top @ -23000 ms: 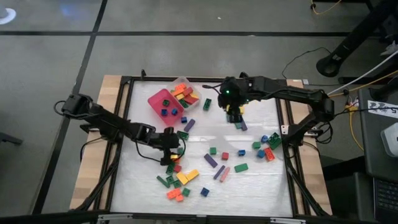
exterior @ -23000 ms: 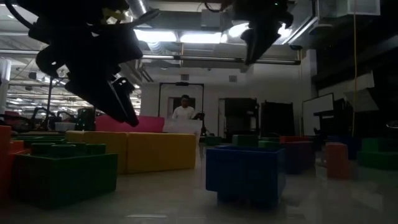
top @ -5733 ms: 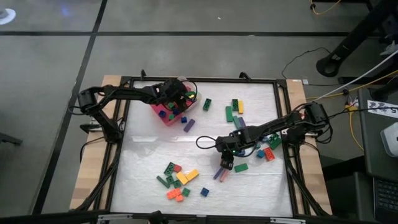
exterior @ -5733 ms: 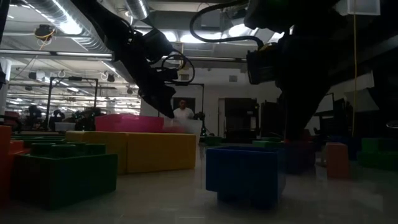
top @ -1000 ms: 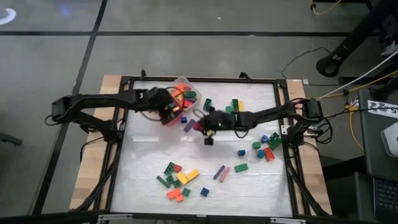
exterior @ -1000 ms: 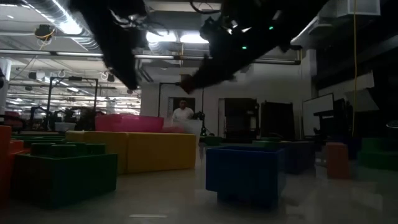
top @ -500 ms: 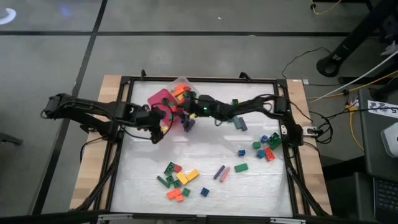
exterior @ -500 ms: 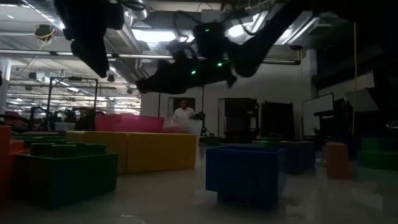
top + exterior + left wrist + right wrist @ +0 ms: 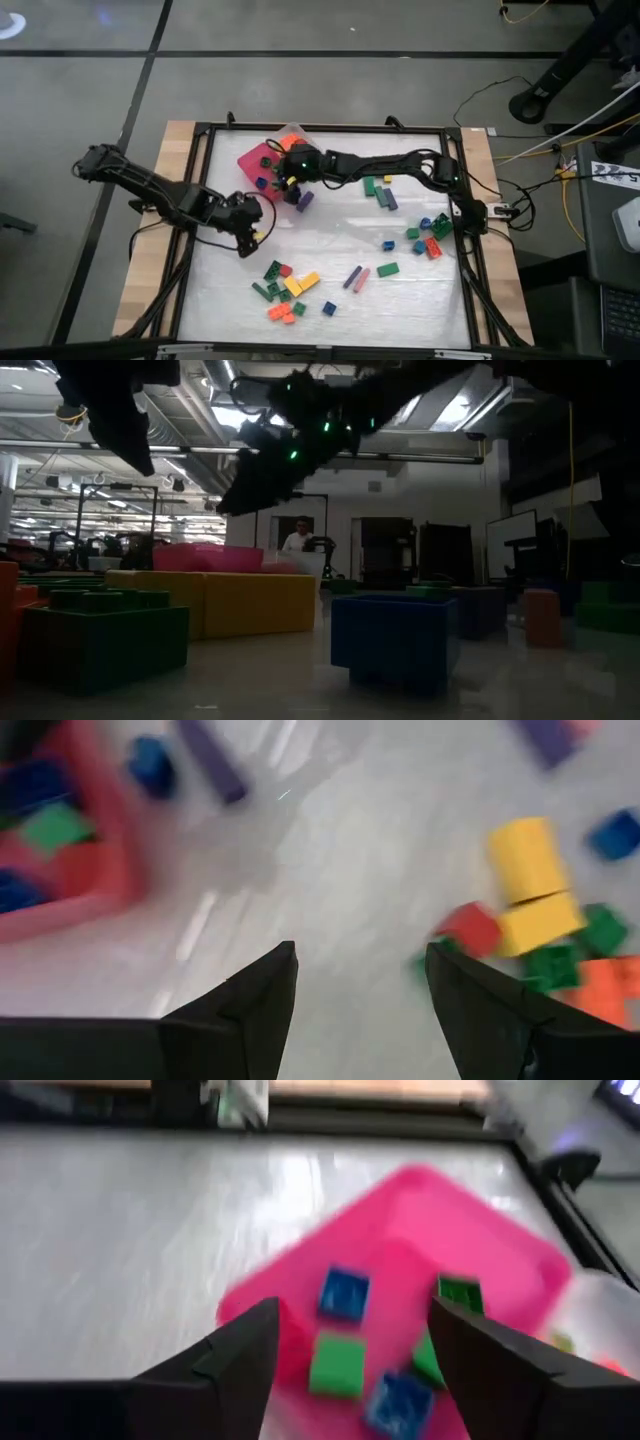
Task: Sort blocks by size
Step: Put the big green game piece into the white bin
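Our left gripper [image 9: 247, 236] hangs with fingers apart and empty over bare table [image 9: 330, 240], near the front cluster of blocks [image 9: 284, 290]. Farther back, our right gripper [image 9: 287, 178] spreads its fingers over the pink tray [image 9: 480, 1240] holding small blocks, beside the clear tray [image 9: 296, 135]; more blocks lie right.

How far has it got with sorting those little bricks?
Partway. Several small blocks already lie in the pink tray, where the right pincer hangs open. The left pincer, open and empty, is over the table. Loose blocks near the front and right remain.
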Robot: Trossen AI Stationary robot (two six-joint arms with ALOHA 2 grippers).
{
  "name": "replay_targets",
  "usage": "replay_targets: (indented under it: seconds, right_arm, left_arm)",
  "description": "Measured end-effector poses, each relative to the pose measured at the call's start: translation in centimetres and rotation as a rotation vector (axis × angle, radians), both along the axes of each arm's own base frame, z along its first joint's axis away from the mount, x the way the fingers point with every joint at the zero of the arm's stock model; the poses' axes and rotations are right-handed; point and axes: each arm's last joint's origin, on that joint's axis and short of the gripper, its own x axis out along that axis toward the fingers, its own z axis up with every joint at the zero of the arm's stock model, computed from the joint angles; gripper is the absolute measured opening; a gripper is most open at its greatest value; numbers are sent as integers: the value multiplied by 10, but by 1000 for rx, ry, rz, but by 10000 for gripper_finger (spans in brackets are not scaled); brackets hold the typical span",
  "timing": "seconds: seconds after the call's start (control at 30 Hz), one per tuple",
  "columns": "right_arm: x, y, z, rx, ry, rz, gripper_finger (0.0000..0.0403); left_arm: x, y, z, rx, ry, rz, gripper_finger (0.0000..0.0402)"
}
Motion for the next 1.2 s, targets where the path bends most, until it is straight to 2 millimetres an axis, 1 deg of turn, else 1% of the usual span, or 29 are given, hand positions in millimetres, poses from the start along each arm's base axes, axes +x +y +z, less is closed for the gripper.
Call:
replay_targets:
  seconds: [0.1, 0.27, 0.37, 0.53, 0.63, 0.77, 0.9, 1.07, 1.2]
  right_arm:
    - [-13, 2, 23, -33, 151, 43, 260]
    - [-47, 9, 59, -40, 335, 85, 260]
    - [-69, 13, 79, -24, 403, 89, 261]
    - [-98, 21, 99, 4, 517, 98, 261]
    - [-107, 26, 104, 50, 555, 64, 261]
    - [-112, 32, 102, 94, 611, 43, 261]
    - [-113, 43, 101, 103, 638, 46, 261]
    - [-114, 63, 100, 90, 672, 94, 261]
    - [-117, 78, 99, 80, 710, 131, 261]
  left_arm:
    - [6, -14, -9, -22, -85, -64, 210]
    - [14, -35, -25, 4, -149, -203, 210]
    - [19, -45, -34, 24, -141, -254, 210]
    - [27, -57, -55, 65, -81, -301, 210]
    - [31, -59, -67, 47, -38, -248, 210]
    - [33, -60, -77, -9, 0, -141, 210]
    - [32, -60, -80, -53, 18, -62, 210]
    - [32, -60, -82, -106, 28, 28, 210]
    - [35, -62, -89, -127, 44, 58, 210]
